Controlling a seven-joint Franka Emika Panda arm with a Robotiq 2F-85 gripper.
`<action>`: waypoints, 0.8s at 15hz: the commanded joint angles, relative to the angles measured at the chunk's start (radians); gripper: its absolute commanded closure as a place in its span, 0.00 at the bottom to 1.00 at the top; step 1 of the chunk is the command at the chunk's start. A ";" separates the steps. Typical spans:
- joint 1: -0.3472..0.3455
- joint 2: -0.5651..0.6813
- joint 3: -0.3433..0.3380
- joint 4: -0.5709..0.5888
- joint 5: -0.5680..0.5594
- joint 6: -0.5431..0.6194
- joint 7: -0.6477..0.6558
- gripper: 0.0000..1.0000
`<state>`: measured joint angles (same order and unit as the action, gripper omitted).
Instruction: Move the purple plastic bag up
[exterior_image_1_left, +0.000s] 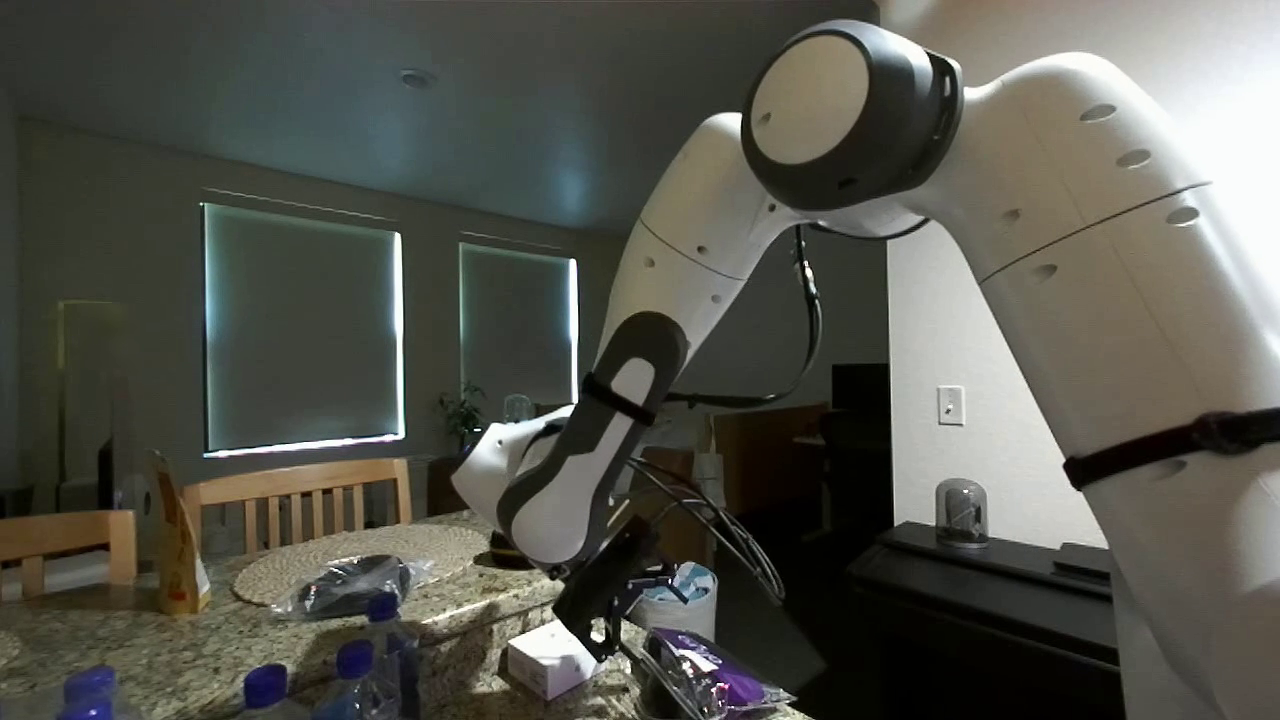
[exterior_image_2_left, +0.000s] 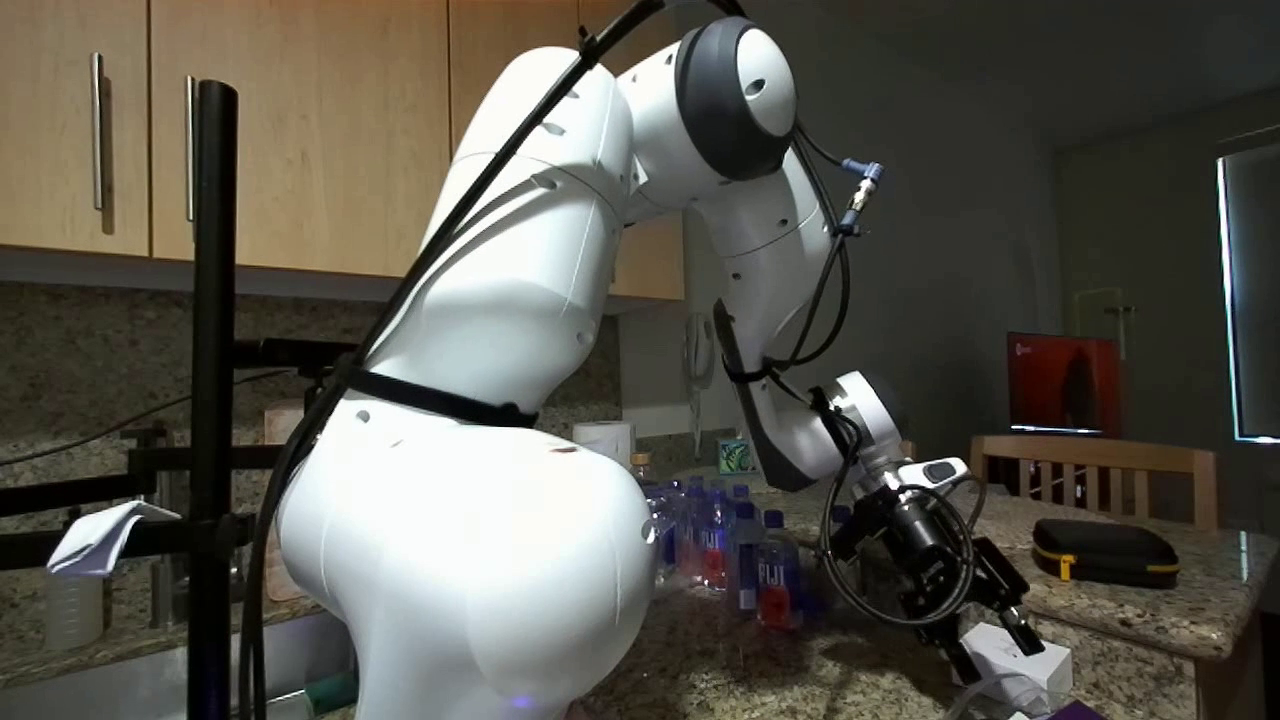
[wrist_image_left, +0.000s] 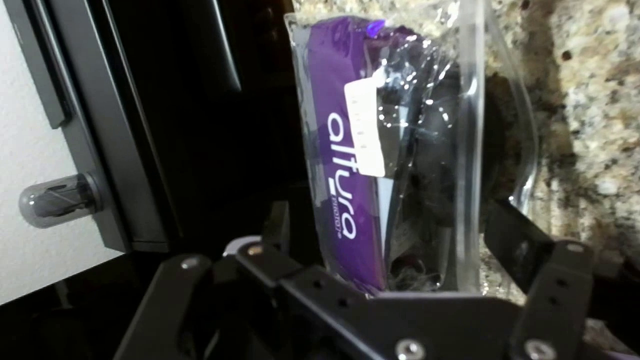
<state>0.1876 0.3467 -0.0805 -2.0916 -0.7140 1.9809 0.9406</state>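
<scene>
From my console I am seeing the arm (exterior_image_1_left: 850, 110) arching over high: in an exterior view it is rising at the right, bending at the elbow near the top and sloping down to the left. The wrist (exterior_image_1_left: 560, 510) is sitting low at the end of that slope, and from it the gripper (exterior_image_2_left: 993, 648) is slanting down and to the right in both exterior views, tilted rather than plumb. A dark cable (exterior_image_1_left: 817, 320) is hanging in a loop beneath the elbow.

My pincer is standing wide apart: in the wrist view its two fingers (wrist_image_left: 515, 240) are flanking a broad gap. The purple plastic bag (wrist_image_left: 395, 160) is lying on the granite countertop (wrist_image_left: 595, 125), near its edge, showing between and beyond the fingertips, with "altura" running along its purple side. One fingertip is overlapping the bag's clear margin there; I cannot tell whether they are touching. In an exterior view the bag (exterior_image_1_left: 715, 675) is resting just below the gripper, to its right. A white box (exterior_image_1_left: 550, 665) is sitting just beside the fingertips.
</scene>
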 joint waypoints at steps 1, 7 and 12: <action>-0.013 -0.047 0.007 -0.065 -0.081 0.002 0.093 0.00; -0.027 -0.038 0.014 -0.083 -0.108 -0.019 0.126 0.00; -0.035 -0.003 0.013 -0.054 -0.143 -0.125 0.126 0.00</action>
<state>0.1721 0.3393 -0.0814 -2.1422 -0.8210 1.9072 1.0478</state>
